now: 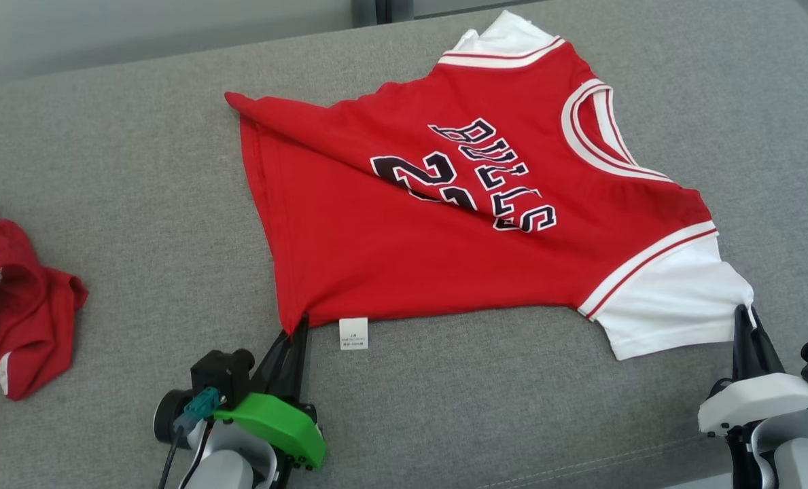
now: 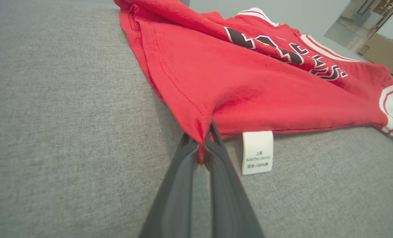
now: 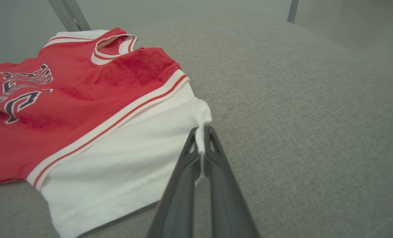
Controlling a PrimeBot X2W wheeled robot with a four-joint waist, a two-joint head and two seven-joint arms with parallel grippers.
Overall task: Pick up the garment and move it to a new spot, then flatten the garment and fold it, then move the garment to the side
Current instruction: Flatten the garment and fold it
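Head view: garment (image 1: 444, 251) apparently taut between left gripper (image 1: 300, 327) and right gripper (image 1: 744, 315).

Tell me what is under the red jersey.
The grey cushion lies under the red jersey. A white label pokes out at its near hem. Whatever else is beneath the cloth is hidden.

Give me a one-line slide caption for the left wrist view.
Left claw shut on the jersey at a hem corner, white tag alongside, grey cushion beneath.
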